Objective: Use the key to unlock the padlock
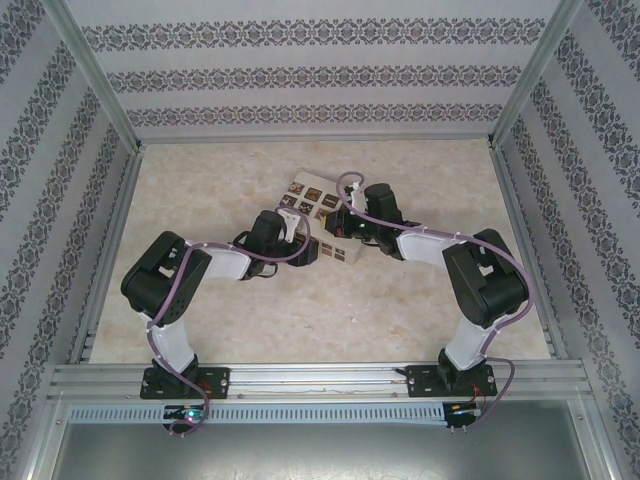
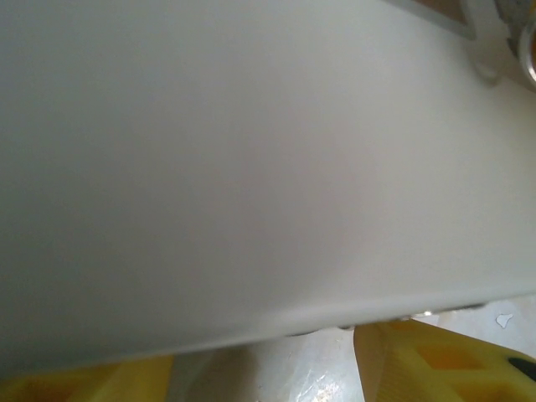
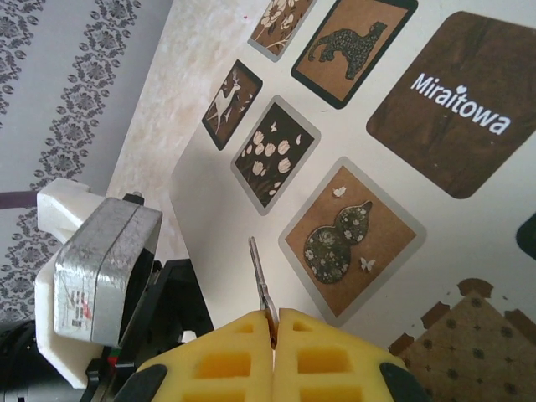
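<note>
Key (image 3: 260, 272): one, pinched in closed right gripper (image 3: 275, 325); left gripper (image 2: 268, 368) against one white box (image 2: 251, 167), state unclear.

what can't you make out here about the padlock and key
- Where the padlock sits: top external, both wrists cover the near edge of the white box.
- silver curve: left wrist, blurred and cut by the right edge; shackle or not, cannot tell.
- key teeth: right wrist, seen edge-on, base buried in the shut right gripper.
- Whether the left gripper touches the box: left wrist, too close and blurred.
</note>
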You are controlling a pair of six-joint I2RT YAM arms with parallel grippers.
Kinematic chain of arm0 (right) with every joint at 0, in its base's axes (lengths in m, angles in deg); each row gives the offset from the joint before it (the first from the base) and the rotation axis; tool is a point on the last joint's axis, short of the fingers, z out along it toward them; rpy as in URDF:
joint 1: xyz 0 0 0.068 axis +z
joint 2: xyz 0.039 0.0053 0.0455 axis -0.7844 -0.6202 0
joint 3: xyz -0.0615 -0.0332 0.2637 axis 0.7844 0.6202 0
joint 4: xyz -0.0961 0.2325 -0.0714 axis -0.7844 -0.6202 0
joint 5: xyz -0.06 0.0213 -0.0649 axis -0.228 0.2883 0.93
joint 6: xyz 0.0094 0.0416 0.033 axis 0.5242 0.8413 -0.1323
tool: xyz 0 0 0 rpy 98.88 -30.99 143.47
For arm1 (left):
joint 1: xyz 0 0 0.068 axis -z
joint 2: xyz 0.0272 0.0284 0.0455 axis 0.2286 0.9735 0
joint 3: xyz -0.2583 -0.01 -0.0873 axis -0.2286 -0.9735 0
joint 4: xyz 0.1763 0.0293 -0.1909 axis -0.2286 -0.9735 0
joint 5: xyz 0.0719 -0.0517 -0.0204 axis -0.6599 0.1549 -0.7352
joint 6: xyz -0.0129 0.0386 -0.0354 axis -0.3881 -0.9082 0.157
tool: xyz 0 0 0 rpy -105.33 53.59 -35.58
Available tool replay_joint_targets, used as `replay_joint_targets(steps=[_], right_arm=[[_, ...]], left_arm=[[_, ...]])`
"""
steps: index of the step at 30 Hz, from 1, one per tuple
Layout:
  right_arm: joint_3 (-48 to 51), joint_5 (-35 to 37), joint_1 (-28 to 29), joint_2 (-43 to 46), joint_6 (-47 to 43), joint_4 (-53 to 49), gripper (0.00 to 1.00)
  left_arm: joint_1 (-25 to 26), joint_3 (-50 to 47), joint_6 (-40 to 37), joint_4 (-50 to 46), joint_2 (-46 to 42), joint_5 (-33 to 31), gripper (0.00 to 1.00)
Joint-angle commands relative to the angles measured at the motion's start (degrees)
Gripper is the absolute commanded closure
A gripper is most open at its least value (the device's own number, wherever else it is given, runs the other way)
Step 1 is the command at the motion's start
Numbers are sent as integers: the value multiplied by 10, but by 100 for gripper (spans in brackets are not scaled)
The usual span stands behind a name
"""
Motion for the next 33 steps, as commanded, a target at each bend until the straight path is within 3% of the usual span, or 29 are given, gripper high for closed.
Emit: replay_joint_targets(steps=[1, 10, 21, 33], right_arm=[[-1, 4, 9, -23, 9, -7, 100], [6, 3, 10, -21, 7, -12, 100], [10, 5, 11, -12, 6, -14, 100], [11, 6, 12, -11, 8, -14, 100]], left_arm=[[11, 18, -21, -9, 10, -19, 42], [36, 32, -48, -5, 24, -66, 46], [44, 46, -29, -3, 26, -60, 51], [63, 62, -53, -44, 10, -146, 53]])
